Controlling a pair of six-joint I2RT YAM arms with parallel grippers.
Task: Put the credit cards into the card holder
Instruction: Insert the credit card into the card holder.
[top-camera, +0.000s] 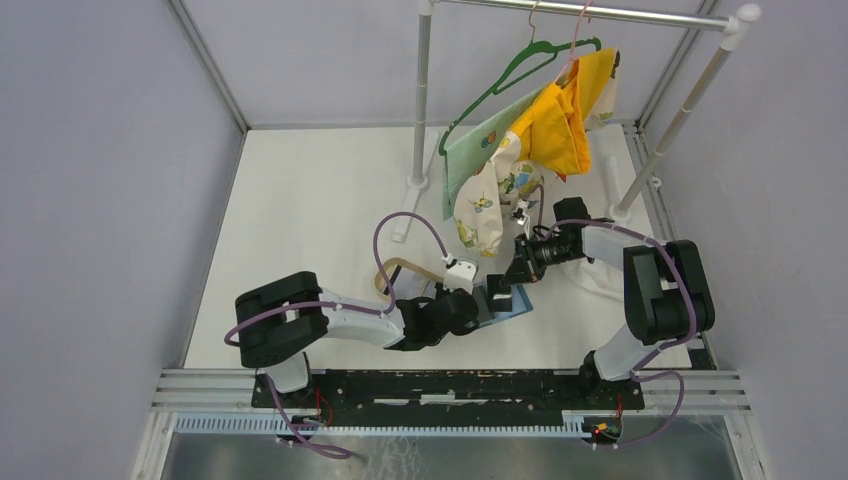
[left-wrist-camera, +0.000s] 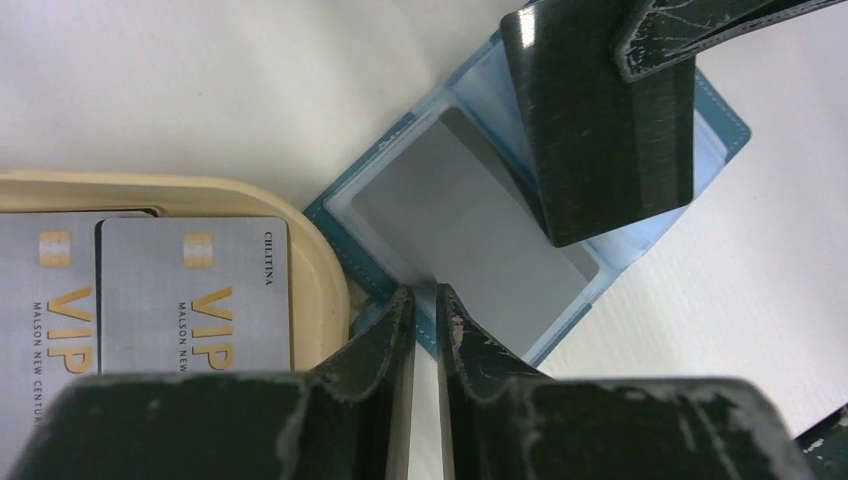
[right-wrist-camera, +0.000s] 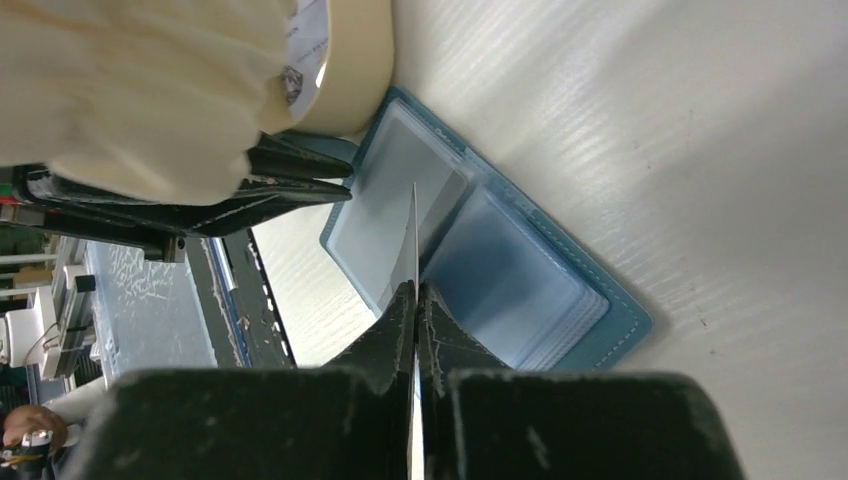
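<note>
On the white surface (top-camera: 300, 200), a tan tray (left-wrist-camera: 325, 290) lies just beside the open card holder (right-wrist-camera: 520, 275). The tray holds two silver credit cards (left-wrist-camera: 195, 295). One grey card (left-wrist-camera: 460, 230) sits in the holder's clear pocket. The right fingers (right-wrist-camera: 395, 325) are closed on a black card over the holder. The left fingers (left-wrist-camera: 390, 335), at the holder's edge, are nearly closed, and I cannot tell if they grip anything.

We are seeing the card holder (right-wrist-camera: 520, 270) showing teal blue edges and pale, see-through pockets; the grey card (left-wrist-camera: 450, 215) inside is looking plain grey. The credit cards (left-wrist-camera: 195, 290) are shining silver with gold letters and small gold squares; the tray (left-wrist-camera: 325, 270) is looking tan; the table (left-wrist-camera: 200, 90) is looking white; the left gripper (left-wrist-camera: 423, 300) is showing black with pale scratches.
</note>
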